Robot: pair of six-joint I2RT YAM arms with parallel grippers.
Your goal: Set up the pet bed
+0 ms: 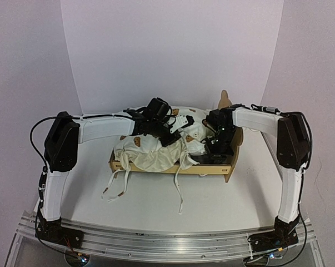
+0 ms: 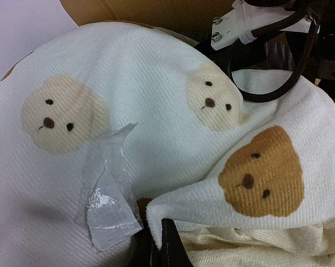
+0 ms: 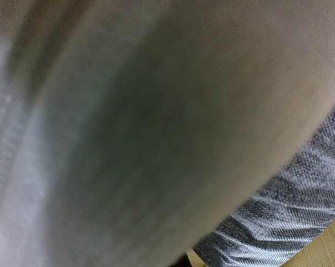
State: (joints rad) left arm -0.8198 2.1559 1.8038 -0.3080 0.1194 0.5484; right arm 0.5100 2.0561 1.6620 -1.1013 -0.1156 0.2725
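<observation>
The pet bed (image 1: 211, 168) is a light plywood frame in the middle of the table, its headboard (image 1: 225, 100) at the far right. The cream bear-print cushion (image 1: 150, 153) lies bunched on the frame. My left gripper (image 1: 168, 135) is over the cushion's middle. In the left wrist view its dark jaws (image 2: 159, 239) are shut on a fold of the white bear-print cloth (image 2: 173, 100). My right gripper (image 1: 216, 149) is down inside the frame's right end. Blurred cloth (image 3: 128, 128) fills its wrist view and hides the fingers. The grey base (image 3: 289, 222) shows at lower right.
Cream tie ribbons (image 1: 114, 186) trail off the bed's near side onto the white table (image 1: 156, 211). A clear plastic tag (image 2: 109, 206) sticks to the cushion. The right arm's cables (image 2: 278, 72) cross just behind the cushion. White backdrop walls close in the back and sides.
</observation>
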